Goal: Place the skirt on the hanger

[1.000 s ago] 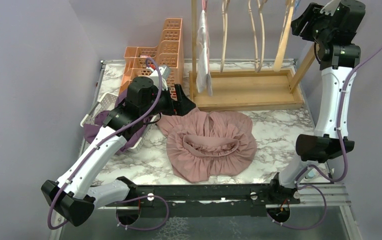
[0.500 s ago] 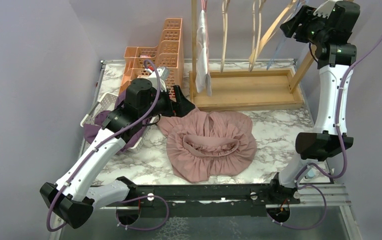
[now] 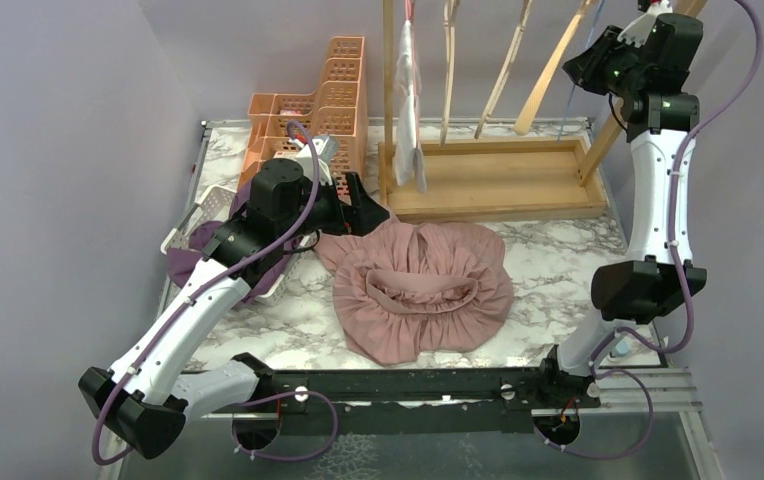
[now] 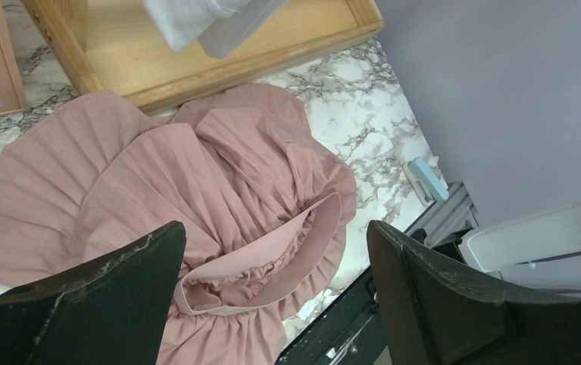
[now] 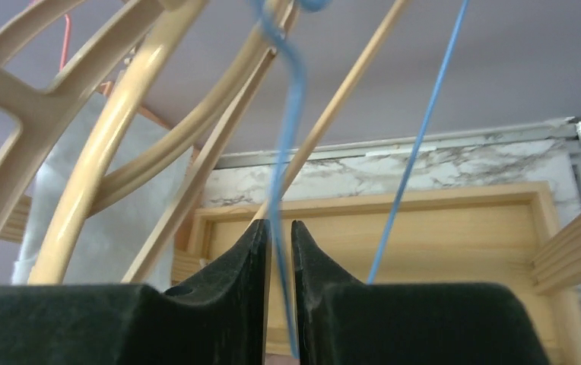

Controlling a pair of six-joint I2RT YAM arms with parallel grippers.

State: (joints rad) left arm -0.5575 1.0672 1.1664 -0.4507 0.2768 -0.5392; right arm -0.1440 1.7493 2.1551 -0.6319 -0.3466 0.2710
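The pink pleated skirt [image 3: 423, 285] lies crumpled on the marble table, its elastic waistband [image 4: 303, 236] gaping open toward the near edge. My left gripper [image 3: 368, 205] hovers wide open above the skirt's far left part [image 4: 219, 175], with nothing between its fingers [image 4: 82, 304]. High at the back right, my right gripper [image 3: 583, 60] has closed on the thin blue wire hanger [image 5: 291, 99], whose wire runs down between the two black fingers [image 5: 234, 281]. The hanger's blue line [image 3: 568, 100] hangs among the cream hangers [image 3: 503, 70] on the wooden rack.
The rack's wooden base tray [image 3: 498, 180] fills the back centre, with a white garment [image 3: 408, 100] hanging at its left post. Orange baskets [image 3: 328, 90] stand at the back left. A white basket with purple cloth [image 3: 198, 250] sits under the left arm.
The right gripper has narrowed from wide open onto the blue hanger wire and shifted down and left. The cream hangers have swung aslant. The left arm has barely moved.
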